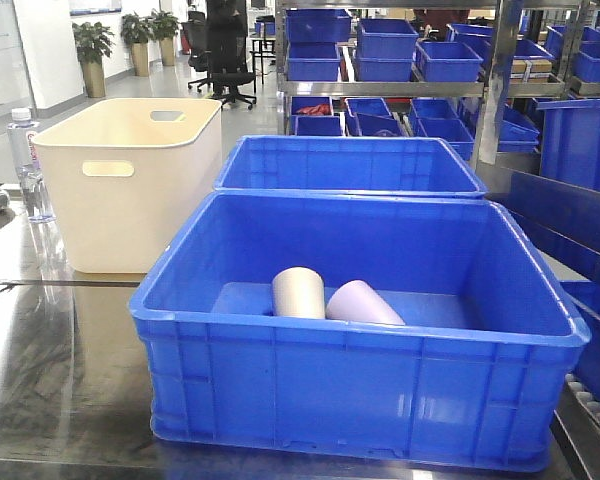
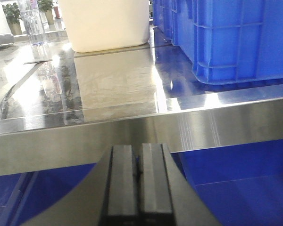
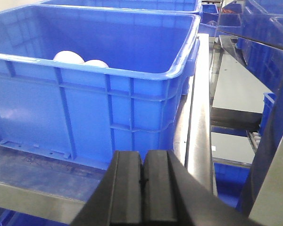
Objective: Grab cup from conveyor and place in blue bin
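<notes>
**Where a hand can go, and what is in the way**

The big bright-blue plastic bin point(image 1: 360, 390) is open on top, so a hand can come down into it. Two cups lie on its floor near the middle: a beige cup point(image 1: 298, 293) and a pale purple cup point(image 1: 362, 303), touching each other. The bin floor to their left and right is bare.

A second blue plastic crate point(image 1: 350, 165) stands just behind the bin. A tall cream plastic tub point(image 1: 130, 190) stands to the left, near the bin, with a narrow gap between them. The shiny steel worktop point(image 2: 108, 89) in front of the tub is bare. A clear water bottle point(image 1: 28, 165) stands at the far left.
</notes>
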Controlling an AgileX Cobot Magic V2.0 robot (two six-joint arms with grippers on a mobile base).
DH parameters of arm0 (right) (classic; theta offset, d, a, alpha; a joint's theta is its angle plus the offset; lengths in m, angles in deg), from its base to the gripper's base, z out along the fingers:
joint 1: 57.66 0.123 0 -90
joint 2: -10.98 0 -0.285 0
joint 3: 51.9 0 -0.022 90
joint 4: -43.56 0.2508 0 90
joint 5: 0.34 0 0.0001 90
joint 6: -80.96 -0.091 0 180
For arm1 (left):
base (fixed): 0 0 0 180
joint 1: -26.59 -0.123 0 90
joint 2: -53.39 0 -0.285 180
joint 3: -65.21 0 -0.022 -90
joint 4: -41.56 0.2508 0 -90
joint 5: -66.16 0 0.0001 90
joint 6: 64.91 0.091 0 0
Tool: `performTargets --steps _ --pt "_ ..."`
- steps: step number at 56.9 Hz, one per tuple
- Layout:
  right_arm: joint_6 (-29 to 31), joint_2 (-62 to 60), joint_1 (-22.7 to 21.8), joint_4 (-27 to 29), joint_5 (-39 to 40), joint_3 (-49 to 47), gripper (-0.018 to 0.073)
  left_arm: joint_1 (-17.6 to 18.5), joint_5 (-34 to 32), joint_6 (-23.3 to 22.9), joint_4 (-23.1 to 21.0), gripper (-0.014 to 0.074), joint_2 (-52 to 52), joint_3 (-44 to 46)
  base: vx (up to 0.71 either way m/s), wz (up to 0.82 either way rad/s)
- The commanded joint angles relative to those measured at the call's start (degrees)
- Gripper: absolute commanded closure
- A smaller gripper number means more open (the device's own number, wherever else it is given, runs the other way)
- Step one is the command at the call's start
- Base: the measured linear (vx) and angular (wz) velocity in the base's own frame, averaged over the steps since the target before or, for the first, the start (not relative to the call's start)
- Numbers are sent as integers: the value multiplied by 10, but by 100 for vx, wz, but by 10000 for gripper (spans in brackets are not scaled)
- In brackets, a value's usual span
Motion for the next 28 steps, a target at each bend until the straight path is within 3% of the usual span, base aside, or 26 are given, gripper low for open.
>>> performTargets --steps 1,20,28 --pt "3 4 -1 1 45 -17 568 -1 -45 -3 -1 598 -3 -7 0 0" --pt "3 4 -1 0 46 -17 568 -1 -45 -3 -1 598 -3 -7 0 0" --pt "-20 -17 -9 -41 51 13 568 -1 -45 -3 -1 598 -3 -7 0 0"
